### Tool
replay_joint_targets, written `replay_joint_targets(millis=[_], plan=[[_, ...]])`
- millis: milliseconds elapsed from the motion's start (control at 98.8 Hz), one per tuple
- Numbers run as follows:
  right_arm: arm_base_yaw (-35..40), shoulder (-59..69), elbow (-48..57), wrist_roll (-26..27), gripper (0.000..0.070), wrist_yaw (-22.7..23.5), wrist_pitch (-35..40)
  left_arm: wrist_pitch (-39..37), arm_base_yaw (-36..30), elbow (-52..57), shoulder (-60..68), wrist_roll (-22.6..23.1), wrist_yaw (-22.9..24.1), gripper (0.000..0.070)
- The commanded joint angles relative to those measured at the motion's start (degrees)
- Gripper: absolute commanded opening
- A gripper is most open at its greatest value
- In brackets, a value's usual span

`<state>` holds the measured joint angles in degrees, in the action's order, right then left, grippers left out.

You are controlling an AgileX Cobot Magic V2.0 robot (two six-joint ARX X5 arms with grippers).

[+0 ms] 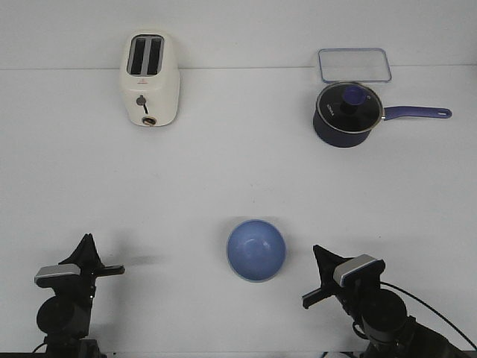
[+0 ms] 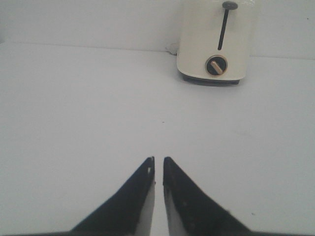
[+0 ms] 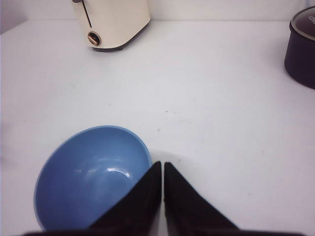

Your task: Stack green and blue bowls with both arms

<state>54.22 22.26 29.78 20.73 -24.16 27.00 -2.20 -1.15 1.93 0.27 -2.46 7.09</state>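
The blue bowl [image 1: 256,250] sits upright on the white table [image 1: 223,171], at the front middle between my arms. It also shows in the right wrist view [image 3: 88,177]. A thin pale edge runs under its near rim; I cannot tell if that is the green bowl, and no separate green bowl is in view. My right gripper [image 1: 317,251] [image 3: 162,164] is shut and empty, its tips just beside the bowl's right rim. My left gripper [image 1: 88,240] [image 2: 158,160] is shut and empty over bare table, well left of the bowl.
A cream toaster [image 1: 149,78] [image 2: 216,42] [image 3: 113,22] stands at the back left. A dark navy saucepan [image 1: 346,113] [image 3: 301,46] with a glass lid and long handle stands at the back right, with a clear rectangular container [image 1: 354,65] behind it.
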Motion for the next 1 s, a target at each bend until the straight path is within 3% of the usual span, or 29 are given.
replay_joint_targets(millis=[0,61,132,374,486,739,992], plan=[[0.0,-0.35,0.15,-3.43,0.001,-0.81,-0.13,-0.61,0.02,-1.14,-0.11,-0.17,-0.24,0.0015],[-2.82,-1.66,-0.15,-6.19,0.001,-1.53,0.2,-0.61,0.02,-1.14,-0.11,-0.17,-0.24,0.0015],[-9.46,-2.73,-1.62,-8.57,0.001,0.81,-1.6,-0.61,0.02,-1.14,-0.11,-0.17,-0.22,0.0015],[-40.33,-13.73,-14.1,-18.47,0.001,21.73,-12.17,-0.61,0.02,-1.14,-0.11,-0.17,-0.24,0.0015],[-48.68,-18.29,-19.17,-18.45,0.001,25.11,-13.64,-0.63,0.02,-1.14,-0.11,-0.17,-0.28,0.0015],[-54.25,-22.18,-28.61,-17.81,0.001,25.92,-18.19,-0.63,0.02,-1.14,-0.09,-0.17,-0.28,0.0015],[-54.23,-22.18,-29.05,-17.68,0.001,25.7,-19.67,-0.66,0.02,-1.14,-0.09,-0.17,-0.28,0.0015]])
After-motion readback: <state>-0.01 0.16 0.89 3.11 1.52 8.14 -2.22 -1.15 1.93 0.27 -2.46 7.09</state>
